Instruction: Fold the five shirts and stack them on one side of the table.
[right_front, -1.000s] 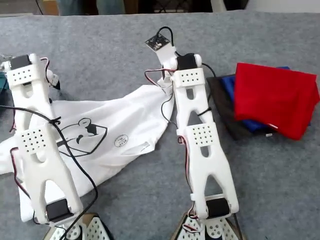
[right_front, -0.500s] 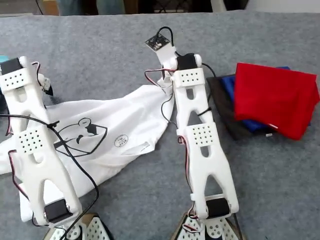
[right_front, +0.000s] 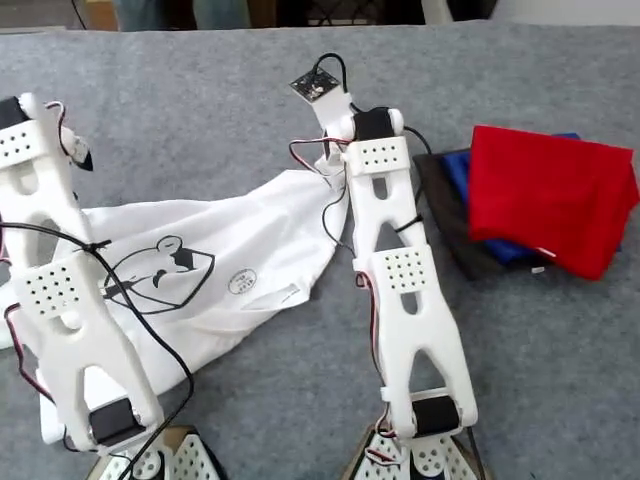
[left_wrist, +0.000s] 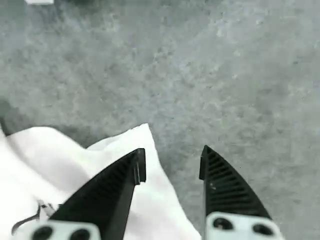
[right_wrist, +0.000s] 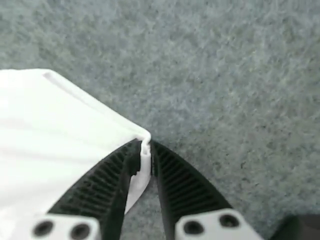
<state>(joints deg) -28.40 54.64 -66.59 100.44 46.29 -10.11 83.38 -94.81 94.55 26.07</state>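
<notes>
Between the closed jaws of the right claw (right_wrist: 145, 146) sat a corner of the white shirt (right_front: 230, 250). The left claw (left_wrist: 172, 159) hung partly open and empty, straddling another edge. Both corners probably needed a firm grip before lifting. Folded shirts (right_front: 545, 205) lay well beside the right claw, obstructing nothing.

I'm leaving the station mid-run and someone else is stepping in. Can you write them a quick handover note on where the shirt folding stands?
Right gripper: shut on a corner of the white printed shirt.
Left gripper: open over that shirt's edge, holding nothing.
Things: the white shirt lies spread and crumpled on the grey felt table. A folded red shirt tops a blue shirt and a dark shirt, stacked on the table's right side.
Done: three shirts stacked.
Left: fold the white shirt, add it, then the fifth.
</notes>
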